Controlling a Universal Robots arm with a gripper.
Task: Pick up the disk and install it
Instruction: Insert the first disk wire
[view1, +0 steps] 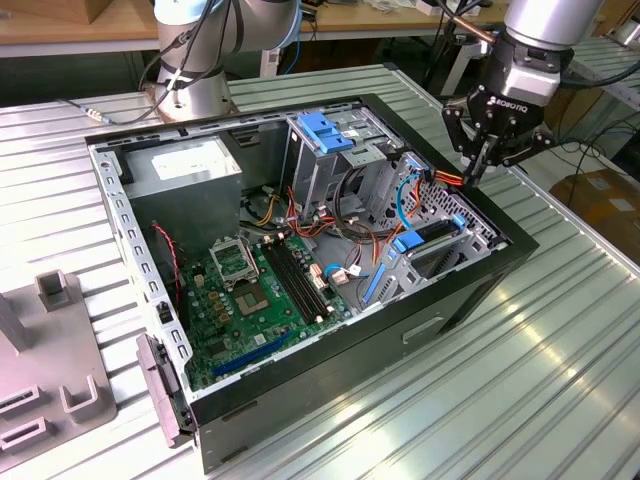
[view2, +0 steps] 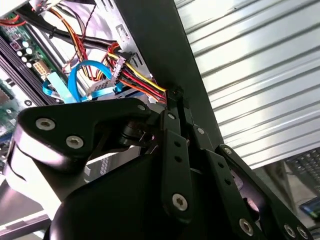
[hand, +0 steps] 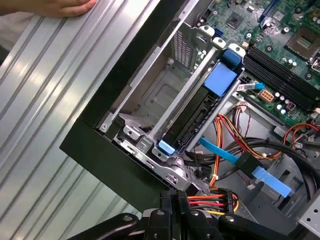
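A: Where's the disk (hand: 192, 122)?

B: In the first wrist view it sits slotted edge-on in the metal drive cage (hand: 165, 95) at the case corner, blue tabs at both ends. In the exterior view the disk (view1: 437, 238) is by the PC case (view1: 470, 290) wall on the exterior view's right, tilted in its bay.

A: And the hand?

B: Hand (view1: 482, 170) hangs just above the case rim, over the cable bundle (view1: 447, 180), apart from the disk. Fingers (view2: 175, 145) nearly together, power wires between them. In the second wrist view the tips hold the red/yellow/black power wires (view2: 137, 80).

A: Around that?

B: Blue flat data cable (hand: 225, 155) runs beside the disk; motherboard (view1: 260, 290) w/ RAM slots toward the middle; grey power supply (view1: 185, 165) at the far corner; blue latch piece (view1: 325, 130) on the upper bay. Case lies open on a ribbed metal tabletop (view1: 540, 380). A person's hand (hand: 55, 6) rests on the tabletop at the frame edge in the first wrist view.
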